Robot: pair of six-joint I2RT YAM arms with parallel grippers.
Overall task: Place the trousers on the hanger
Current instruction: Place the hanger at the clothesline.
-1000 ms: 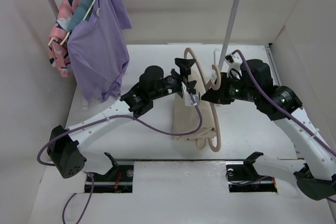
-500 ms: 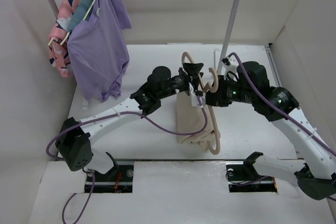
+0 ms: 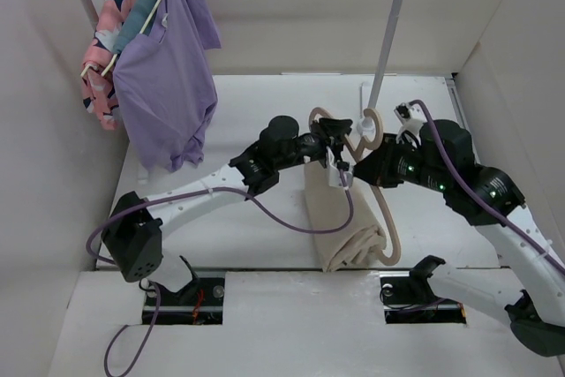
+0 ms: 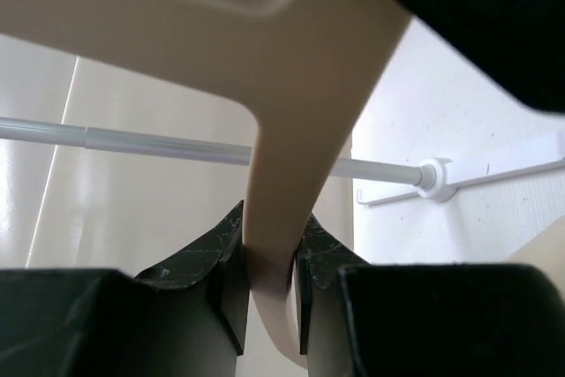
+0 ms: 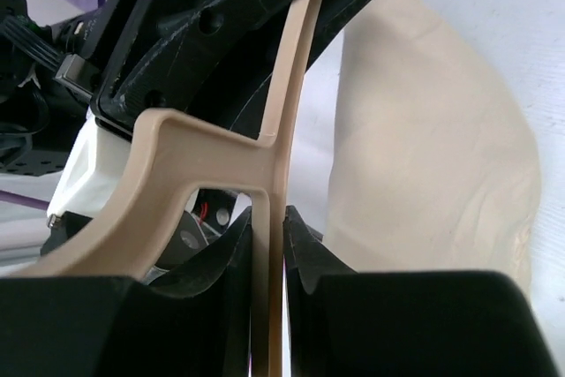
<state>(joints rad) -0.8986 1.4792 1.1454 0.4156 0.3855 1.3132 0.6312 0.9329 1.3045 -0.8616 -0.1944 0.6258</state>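
Observation:
The pale pink-beige hanger (image 3: 389, 218) is held above the table in the middle of the top view, its hook (image 3: 365, 124) pointing toward the back. The beige trousers (image 3: 340, 214) hang folded over it, their lower end bunched on the table. My left gripper (image 3: 339, 154) is shut on the hanger near its neck; in the left wrist view the hanger's bar (image 4: 291, 94) runs down between the black fingers (image 4: 221, 280). From the right, my right gripper (image 3: 374, 165) is shut on the thin hanger bar (image 5: 274, 192), with the trousers (image 5: 424, 174) just beyond.
A clothes rack stands at the back, its upright pole (image 3: 389, 37) behind the hanger. A purple shirt (image 3: 168, 86) and a pink patterned garment (image 3: 106, 41) hang at the back left. White walls close in on both sides.
My left gripper has closed on the hanger. Both arms, the hanger and the trousers have shifted right and toward the near edge.

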